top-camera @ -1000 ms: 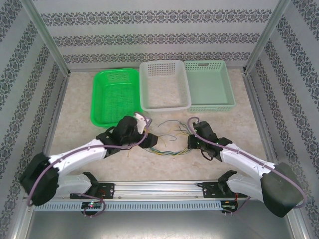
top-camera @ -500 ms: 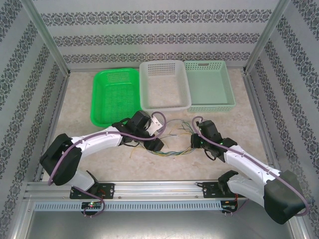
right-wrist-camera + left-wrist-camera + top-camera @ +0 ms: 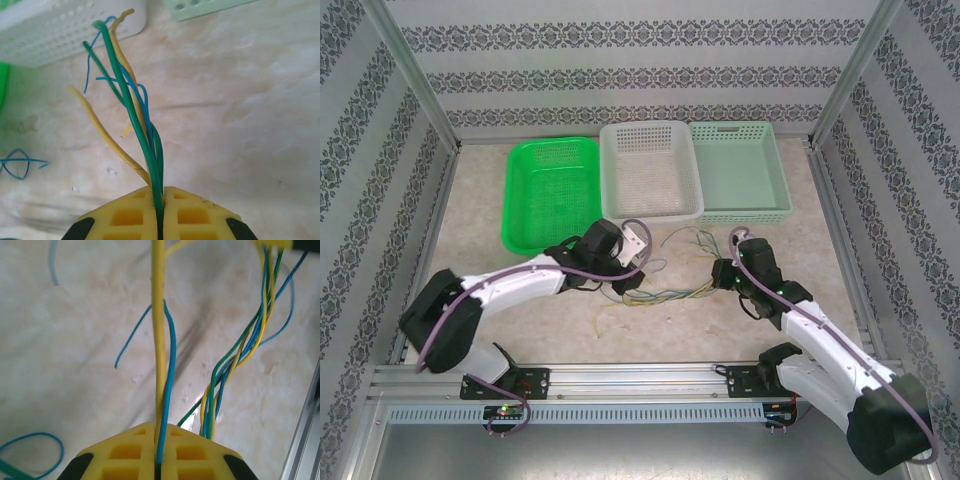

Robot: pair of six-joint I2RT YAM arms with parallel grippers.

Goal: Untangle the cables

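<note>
Yellow-green-blue cables (image 3: pixel 672 293), left hand (image 3: pixel 158 456) pinching two, right hand (image 3: pixel 161 215) pinching several

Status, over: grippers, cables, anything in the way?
Left gripper shut on yellow and blue cables. Right gripper shut on the bunch's far end. Middle twisted together. Baskets beyond, apart from it.

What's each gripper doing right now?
Left gripper: closed on two cables, one yellow, one blue.
Right gripper: closed on a cable bunch, green, yellow, blue.

Left gripper (image 3: pixel 157 442) pinched tight — right gripper (image 3: pixel 161 200) likewise, jaws together.
</note>
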